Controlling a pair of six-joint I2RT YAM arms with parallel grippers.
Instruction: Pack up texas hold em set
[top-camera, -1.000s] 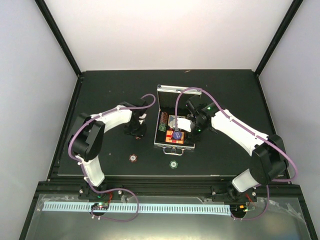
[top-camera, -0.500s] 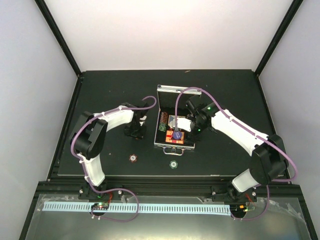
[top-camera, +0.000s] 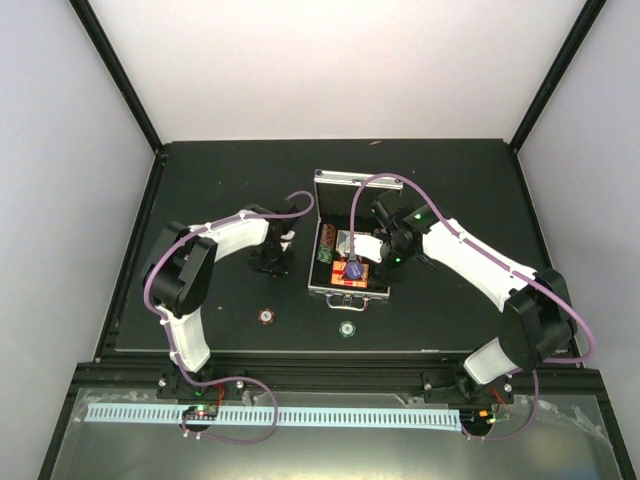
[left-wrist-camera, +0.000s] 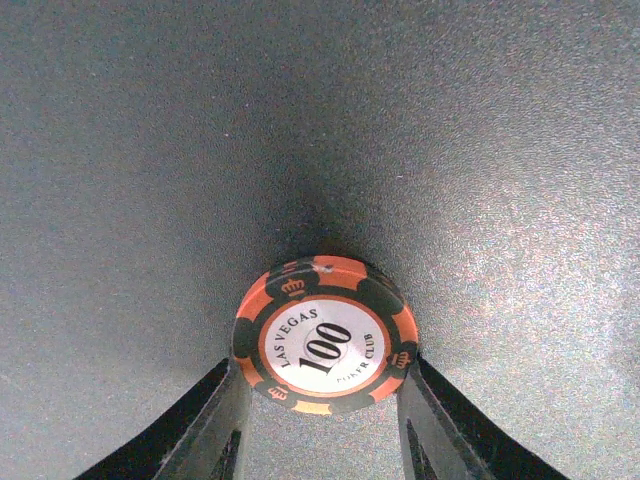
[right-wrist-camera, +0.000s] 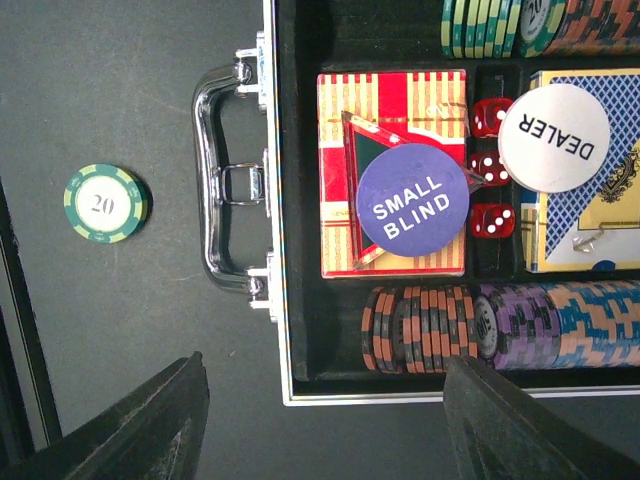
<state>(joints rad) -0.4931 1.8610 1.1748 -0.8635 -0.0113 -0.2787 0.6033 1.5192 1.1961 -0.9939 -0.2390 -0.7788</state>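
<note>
The silver briefcase (top-camera: 345, 181) lies open mid-table, its handle (right-wrist-camera: 215, 185) toward the near edge. Inside are rows of chips (right-wrist-camera: 440, 327), red dice (right-wrist-camera: 490, 168), a red card deck (right-wrist-camera: 335, 230), a purple "small blind" disc (right-wrist-camera: 412, 199) and a white "dealer" disc (right-wrist-camera: 553, 137). My right gripper (right-wrist-camera: 325, 370) hovers open over the case's near corner, holding nothing. Left of the case, my left gripper (left-wrist-camera: 320, 362) is down at the table, its fingers (left-wrist-camera: 232, 385) pressed against both sides of an orange and black "100" chip (left-wrist-camera: 325, 335).
Two loose chips lie on the black table near the front edge: a maroon one (top-camera: 265, 315) and a green "20" chip (top-camera: 346, 327), which the right wrist view (right-wrist-camera: 105, 203) shows beside the handle. Grey walls and black frame posts surround the table.
The left gripper's fingers have narrowed onto the orange and black chip, and the left arm has shifted slightly. The right arm has not moved.
</note>
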